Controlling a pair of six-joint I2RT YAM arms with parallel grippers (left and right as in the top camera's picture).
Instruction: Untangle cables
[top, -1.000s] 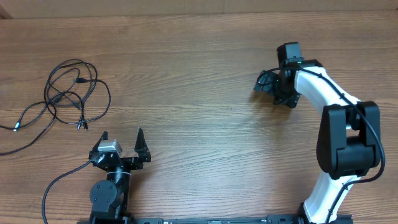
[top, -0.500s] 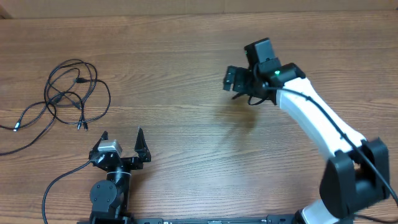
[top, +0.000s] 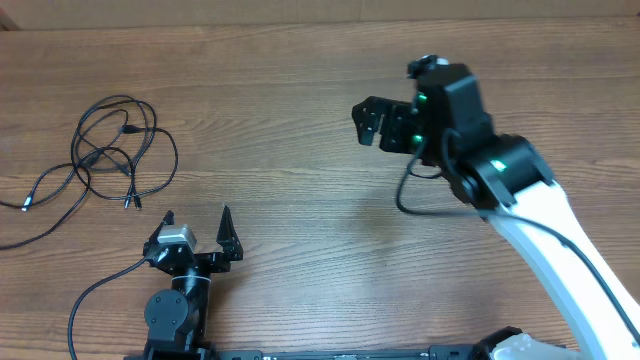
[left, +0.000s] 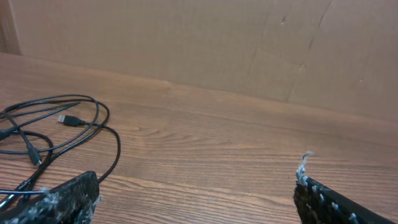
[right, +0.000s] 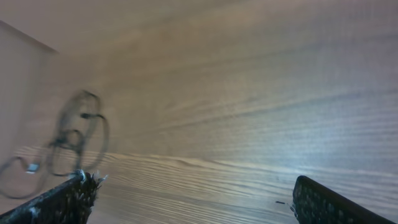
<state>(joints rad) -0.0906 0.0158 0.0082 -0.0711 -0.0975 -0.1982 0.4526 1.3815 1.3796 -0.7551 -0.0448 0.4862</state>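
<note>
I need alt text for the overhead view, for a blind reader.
Black cables lie in a loose tangle at the left of the wooden table. The left gripper sits open near the front edge; the right gripper hangs open above the middle.

One brown wood-grain table (top: 300, 240) bears one tangled bundle of thin black flexible cables (top: 115, 150); how many separate cords it holds cannot be told, but at least three small plug ends show, one a silvery-tipped plug (top: 25, 205). There are two robot arms, one black arm (top: 170, 310) and one white-and-black arm (top: 560, 240), and two grippers, the left gripper (top: 197, 214) and the right gripper (top: 380, 125), each with two fingers
</note>
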